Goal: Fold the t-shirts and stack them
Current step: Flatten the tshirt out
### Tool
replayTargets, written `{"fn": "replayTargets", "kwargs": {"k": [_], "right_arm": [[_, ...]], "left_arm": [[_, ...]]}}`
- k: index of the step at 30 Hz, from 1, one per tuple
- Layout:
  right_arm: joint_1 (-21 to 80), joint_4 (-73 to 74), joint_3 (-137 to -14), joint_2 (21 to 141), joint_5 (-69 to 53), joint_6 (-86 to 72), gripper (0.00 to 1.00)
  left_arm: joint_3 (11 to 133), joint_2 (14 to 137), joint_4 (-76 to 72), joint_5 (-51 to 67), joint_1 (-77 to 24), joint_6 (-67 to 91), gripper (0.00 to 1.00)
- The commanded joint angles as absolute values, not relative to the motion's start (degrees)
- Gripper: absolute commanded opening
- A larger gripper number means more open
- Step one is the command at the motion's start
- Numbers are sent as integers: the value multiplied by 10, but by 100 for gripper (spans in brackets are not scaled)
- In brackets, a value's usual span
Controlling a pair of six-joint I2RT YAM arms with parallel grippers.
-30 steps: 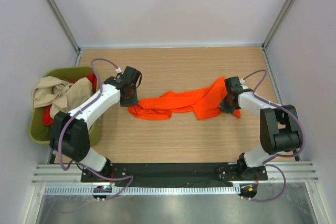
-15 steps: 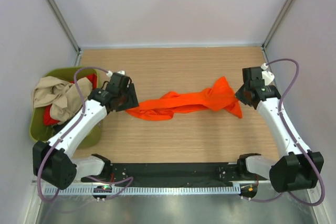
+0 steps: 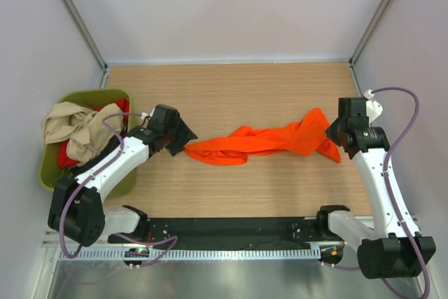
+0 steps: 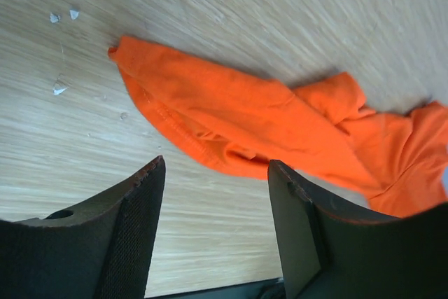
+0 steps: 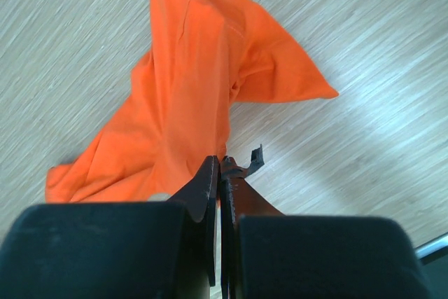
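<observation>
The bright orange t-shirt (image 3: 266, 139) lies bunched in a long strip across the middle of the wooden table. My left gripper (image 3: 180, 139) is open and empty just off the shirt's left end; in the left wrist view the shirt (image 4: 266, 117) lies beyond my spread fingers (image 4: 215, 166). My right gripper (image 3: 334, 134) is shut on the shirt's right end; in the right wrist view the cloth (image 5: 189, 96) runs from my closed tips (image 5: 220, 162). A beige shirt (image 3: 73, 127) and a red one (image 3: 64, 155) lie in the tub. A black shirt shows there too.
The olive-green tub (image 3: 91, 94) stands at the table's left edge, beside the left arm. White walls with metal posts close the table at the back and both sides. A black rail (image 3: 231, 227) runs along the near edge.
The right gripper has pulled the orange shirt to the right. The left gripper has let go of the shirt's left end and now stands open beside it.
</observation>
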State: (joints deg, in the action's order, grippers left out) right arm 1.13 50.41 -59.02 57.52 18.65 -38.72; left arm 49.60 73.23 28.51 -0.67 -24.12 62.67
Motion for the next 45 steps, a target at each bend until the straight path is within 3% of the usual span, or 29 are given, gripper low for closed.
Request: {"fn": "replayTargets", "kwargs": {"k": [1,6,10,16,30,38,42,43,45], "right_arm": [[11,480,-572,552,150,-377,1],[11,468,-555,535,134,-367,1],[11,469,-562,524,125,-365,1],[11,464,-571,519,107,-369,1],[11,463,-570,520,100,-364,1],[11,459,-565,525,103,-362,1],[11,457,-568,527,105,-361,1],[11,457,-571,528,105,-363,1],[11,457,-588,540,108,-364,1]], "left_arm": [[507,744,253,-56,-238,756,61],[497,755,275,-86,-238,846,50],[502,782,300,-135,-239,905,47],[572,852,400,-192,-245,914,51],[570,910,370,-206,-245,912,47],[564,925,345,-205,-245,902,31],[565,931,332,-196,-245,894,10],[569,929,333,-196,-245,889,0],[583,909,332,-205,-245,851,0]]}}
